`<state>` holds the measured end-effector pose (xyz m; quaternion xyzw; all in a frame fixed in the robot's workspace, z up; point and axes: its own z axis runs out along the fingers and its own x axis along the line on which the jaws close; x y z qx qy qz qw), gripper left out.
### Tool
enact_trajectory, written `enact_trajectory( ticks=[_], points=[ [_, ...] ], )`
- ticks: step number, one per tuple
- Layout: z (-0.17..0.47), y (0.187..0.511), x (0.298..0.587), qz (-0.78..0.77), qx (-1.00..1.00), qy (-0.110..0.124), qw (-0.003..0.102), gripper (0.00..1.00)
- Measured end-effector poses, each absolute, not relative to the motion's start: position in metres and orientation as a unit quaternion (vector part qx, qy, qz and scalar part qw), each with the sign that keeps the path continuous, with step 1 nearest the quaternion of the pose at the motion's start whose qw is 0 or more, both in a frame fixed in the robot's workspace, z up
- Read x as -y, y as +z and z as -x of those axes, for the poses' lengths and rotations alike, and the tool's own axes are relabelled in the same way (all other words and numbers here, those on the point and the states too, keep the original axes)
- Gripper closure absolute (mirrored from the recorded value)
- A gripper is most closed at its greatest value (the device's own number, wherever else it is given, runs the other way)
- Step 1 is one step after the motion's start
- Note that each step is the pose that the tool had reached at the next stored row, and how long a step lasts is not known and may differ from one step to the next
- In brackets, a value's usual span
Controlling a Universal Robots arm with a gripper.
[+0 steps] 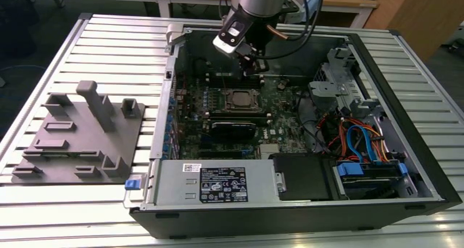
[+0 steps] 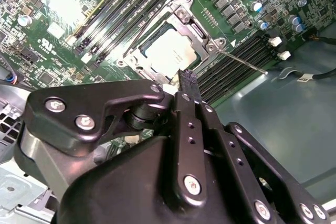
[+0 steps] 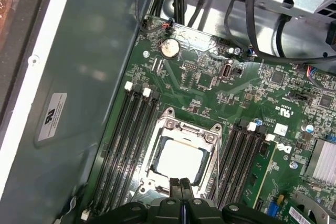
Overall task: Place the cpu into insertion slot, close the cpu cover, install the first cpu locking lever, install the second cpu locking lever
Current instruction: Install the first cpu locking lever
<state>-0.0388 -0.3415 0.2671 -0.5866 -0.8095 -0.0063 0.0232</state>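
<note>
An open computer case (image 1: 290, 218) lies on its side on a bench (image 1: 108, 41) of ribbed silver metal slats, and on the exterior view's left a grey moulded fixture (image 1: 80, 134) with upright pegs rests on the same surface. Behind the bench there is wooden furniture (image 1: 406, 8) and a dark floor (image 1: 22, 19). Inside the case is the green motherboard (image 3: 210, 77), and near the front wall are a labelled power supply (image 1: 217, 183) and a bundle of blue and orange cables (image 1: 355, 139). The cpu (image 3: 181, 161) sits in the insertion slot (image 3: 155, 163) in the middle of the board, between two banks of long black memory slots (image 3: 126, 140). The cpu cover (image 3: 185, 128) lies flat over it, so the pale metal top shows through the window. In the second wrist view a thin locking lever (image 2: 244, 61) stands out from one corner of the socket, over the memory slots. The pincer (image 3: 181, 182) hangs from the arm above the board, just beside the edge of the socket; its two black fingers (image 2: 188, 80) are pressed together and hold nothing, and I cannot tell if the tip touches the socket
</note>
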Motion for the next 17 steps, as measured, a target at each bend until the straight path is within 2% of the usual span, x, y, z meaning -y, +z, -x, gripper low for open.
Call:
enact_trajectory(
  ticks=[17],
  points=[
    [0.0388,0.2671,0.3415,0.574,0.818,-0.006,0.023,0.89]
  ],
)
